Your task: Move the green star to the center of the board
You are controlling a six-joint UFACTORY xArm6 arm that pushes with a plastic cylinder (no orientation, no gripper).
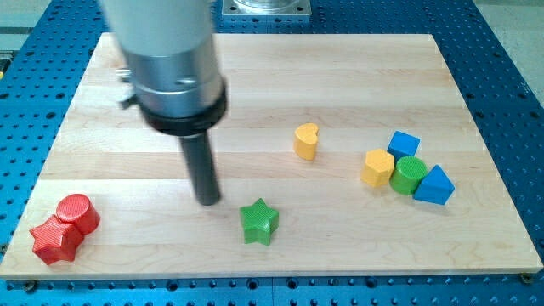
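Note:
The green star [258, 221] lies on the wooden board [255, 85] near the view's bottom, a little left of the middle. My tip [208, 201] rests on the board just to the upper left of the star, a small gap apart from it. The dark rod rises from there to the large grey arm end [170, 59] at the view's top left.
A yellow heart [307, 141] stands right of the middle. At the right a yellow block [378, 167], a green cylinder [409, 174], a blue cube [404, 144] and a blue wedge [435, 185] cluster together. A red cylinder [76, 212] and red star [54, 240] sit at bottom left.

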